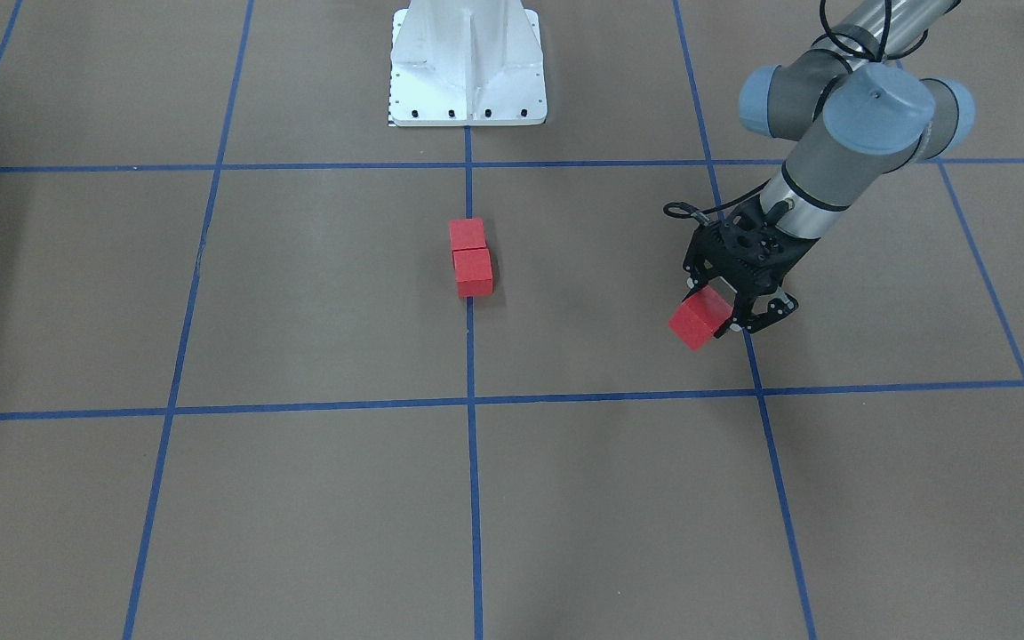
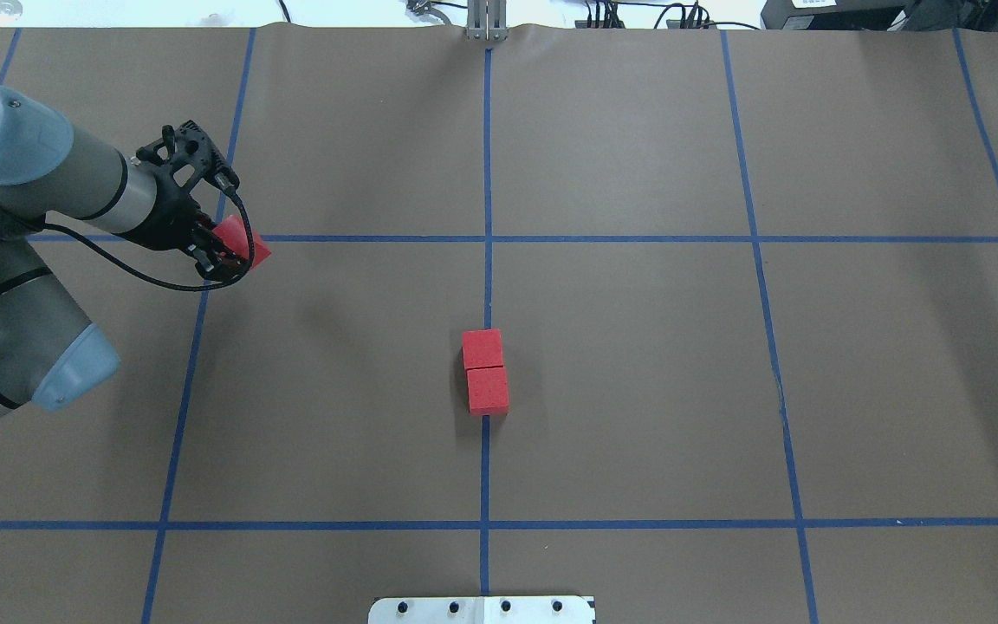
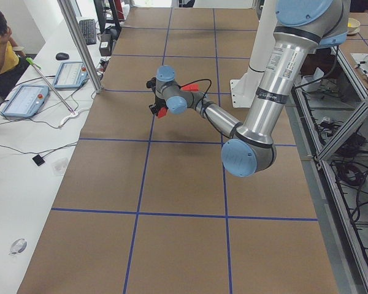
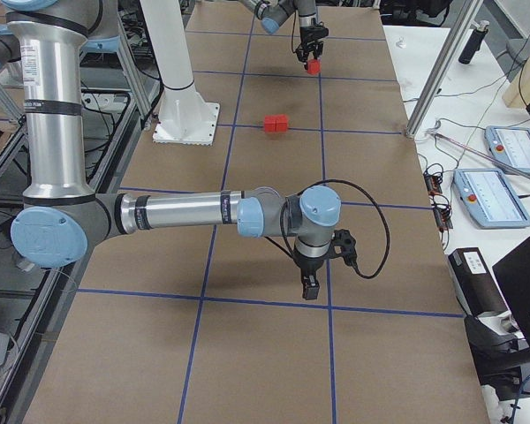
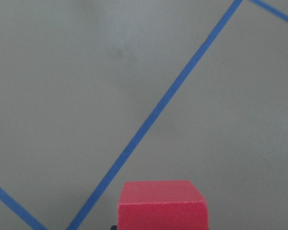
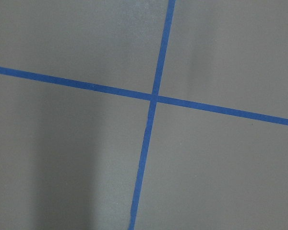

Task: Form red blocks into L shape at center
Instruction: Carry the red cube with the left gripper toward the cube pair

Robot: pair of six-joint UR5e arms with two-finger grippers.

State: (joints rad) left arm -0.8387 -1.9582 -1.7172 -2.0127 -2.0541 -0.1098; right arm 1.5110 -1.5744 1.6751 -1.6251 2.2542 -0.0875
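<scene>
obstacle: red block pair (image 2: 486, 373) on centre line | open table (image 2: 638, 390) all round

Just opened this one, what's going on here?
The left gripper is shut on one red block, well to the robot's left of centre. The other two red blocks sit touching in a row on the centre blue line, so the L lacks its foot. The right gripper hangs apart over a tape crossing.
</scene>
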